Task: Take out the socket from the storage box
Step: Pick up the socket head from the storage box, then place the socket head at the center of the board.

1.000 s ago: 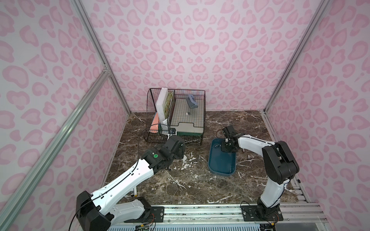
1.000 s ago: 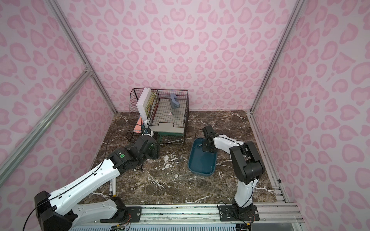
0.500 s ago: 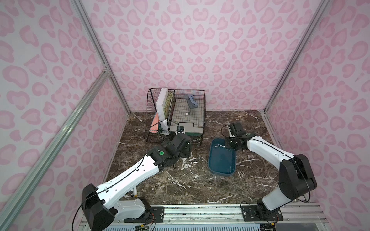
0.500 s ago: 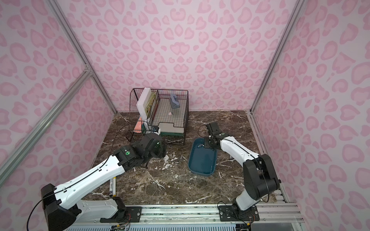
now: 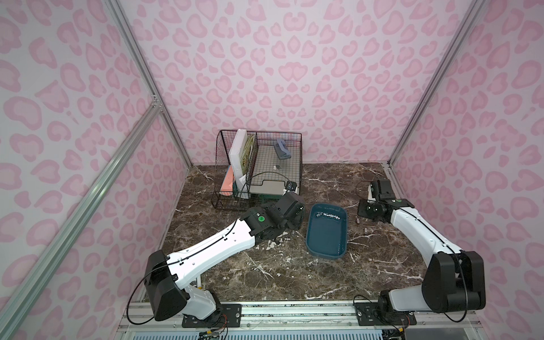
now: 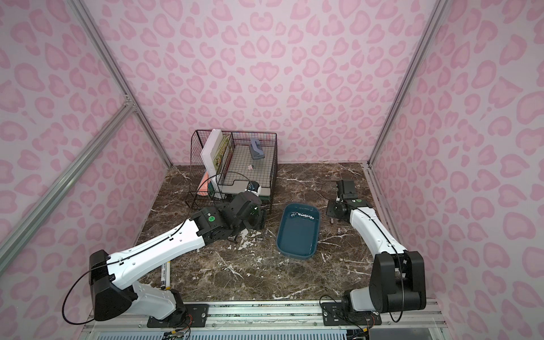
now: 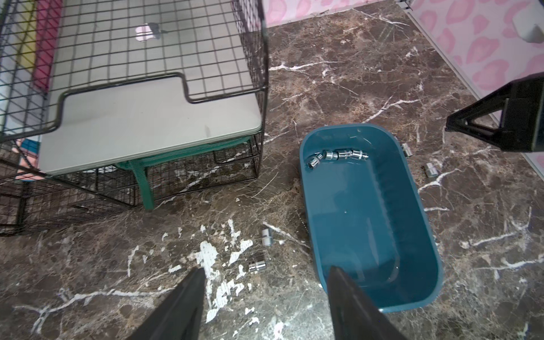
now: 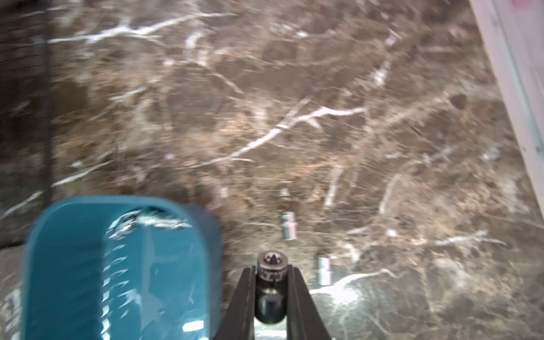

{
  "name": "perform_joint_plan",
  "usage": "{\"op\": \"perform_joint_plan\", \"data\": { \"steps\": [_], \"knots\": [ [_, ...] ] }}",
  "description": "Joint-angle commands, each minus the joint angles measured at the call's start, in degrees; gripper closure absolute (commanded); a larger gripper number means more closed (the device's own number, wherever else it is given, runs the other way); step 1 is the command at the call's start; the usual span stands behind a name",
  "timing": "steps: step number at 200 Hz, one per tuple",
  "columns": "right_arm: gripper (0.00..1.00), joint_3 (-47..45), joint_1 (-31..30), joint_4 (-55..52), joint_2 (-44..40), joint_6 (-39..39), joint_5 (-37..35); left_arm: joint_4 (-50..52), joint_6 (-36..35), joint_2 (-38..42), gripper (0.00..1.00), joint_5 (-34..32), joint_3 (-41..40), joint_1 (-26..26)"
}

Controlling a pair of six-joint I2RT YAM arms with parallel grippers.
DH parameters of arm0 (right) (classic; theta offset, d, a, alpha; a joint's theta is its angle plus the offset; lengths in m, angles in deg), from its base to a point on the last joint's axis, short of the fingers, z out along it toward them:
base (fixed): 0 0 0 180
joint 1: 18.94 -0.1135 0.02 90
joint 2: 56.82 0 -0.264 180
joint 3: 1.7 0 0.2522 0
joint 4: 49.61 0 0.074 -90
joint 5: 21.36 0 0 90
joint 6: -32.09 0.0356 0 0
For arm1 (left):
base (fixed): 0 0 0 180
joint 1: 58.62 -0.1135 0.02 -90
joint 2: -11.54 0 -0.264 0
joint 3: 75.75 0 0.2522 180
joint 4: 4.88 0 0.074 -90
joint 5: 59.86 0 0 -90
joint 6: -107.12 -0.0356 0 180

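- Socket [image 8: 270,273] clamped in my right gripper [image 8: 271,268], out of the storage box [image 8: 117,203], which lies just beside it.
- Other sockets [image 7: 337,155] lie in the box's end far from my left gripper [image 7: 265,268].
- Its jaws stand apart over the marble table [image 7: 353,73].
- Two loose sockets [image 8: 288,225] just ahead of right gripper.

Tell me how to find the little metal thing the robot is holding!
Find the teal storage box on the marble table. Right beside it, the right gripper is shut on one socket. It is the only one pinched between two black fingers; the loose sockets just lie in the box or on the table.
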Motion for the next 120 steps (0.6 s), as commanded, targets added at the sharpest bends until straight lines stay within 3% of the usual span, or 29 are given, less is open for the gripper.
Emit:
{"op": "perform_joint_plan", "data": {
  "steps": [1,120],
  "knots": [
    [0.87,-0.64,2.66,3.37,2.25,-1.44,0.90,-0.87,-0.75,-1.87,0.30,0.88,1.51,1.04],
    [0.83,-0.11,6.53,7.71,14.93,-2.95,-0.46,-0.65,-0.15,-6.05,0.30,1.59,3.60,3.06]
  ]
}}
